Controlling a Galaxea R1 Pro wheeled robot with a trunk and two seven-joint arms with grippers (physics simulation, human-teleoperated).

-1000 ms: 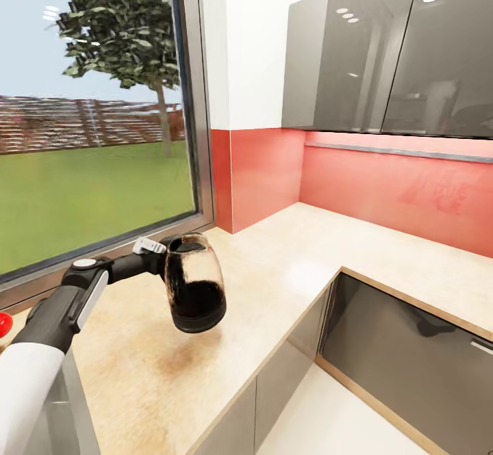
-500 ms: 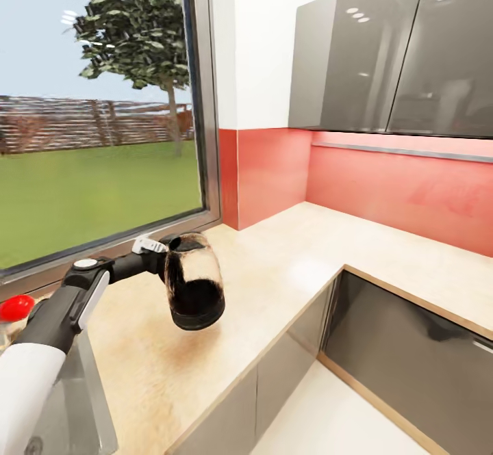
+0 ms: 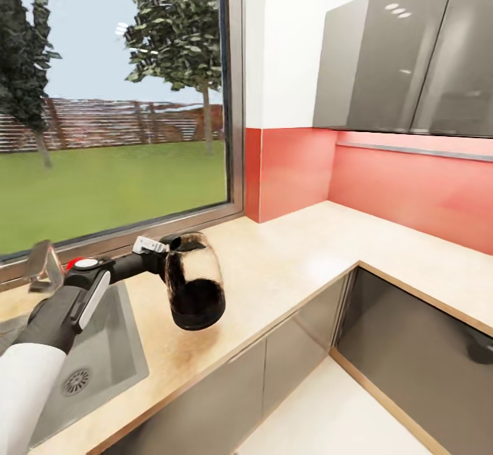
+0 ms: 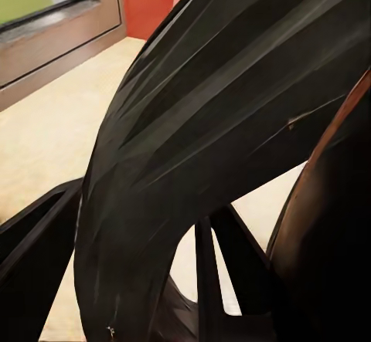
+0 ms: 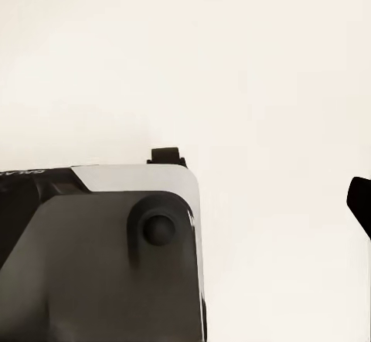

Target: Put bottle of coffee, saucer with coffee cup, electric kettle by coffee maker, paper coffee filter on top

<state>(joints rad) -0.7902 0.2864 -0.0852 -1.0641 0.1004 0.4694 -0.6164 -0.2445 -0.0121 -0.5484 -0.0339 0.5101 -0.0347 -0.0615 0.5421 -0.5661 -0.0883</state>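
Note:
The electric kettle point(image 3: 195, 291), rounded smoky glass with a black base, hangs tilted a little above the countertop point(image 3: 287, 256), beside the sink. My left gripper point(image 3: 163, 253) is shut on its black handle, the arm reaching in from the lower left. In the left wrist view the kettle's dark body point(image 4: 216, 126) is very close, with the tan countertop point(image 4: 46, 133) behind it. The right wrist view holds a grey robot part point(image 5: 100, 257) over pale floor, and a dark tip at the picture's edge.
A steel sink point(image 3: 103, 352) is set into the counter at the left, with a metal faucet point(image 3: 44, 263) behind it under the window. A red backsplash point(image 3: 411, 195) and grey upper cabinets point(image 3: 411, 58) line the corner. Dark lower cabinets point(image 3: 411, 352) flank the pale floor point(image 3: 329, 414).
The camera has turned left: window, corner and counter slid to the right in the picture, and the sink and faucet came into view. The kettle stays held in the same pose.

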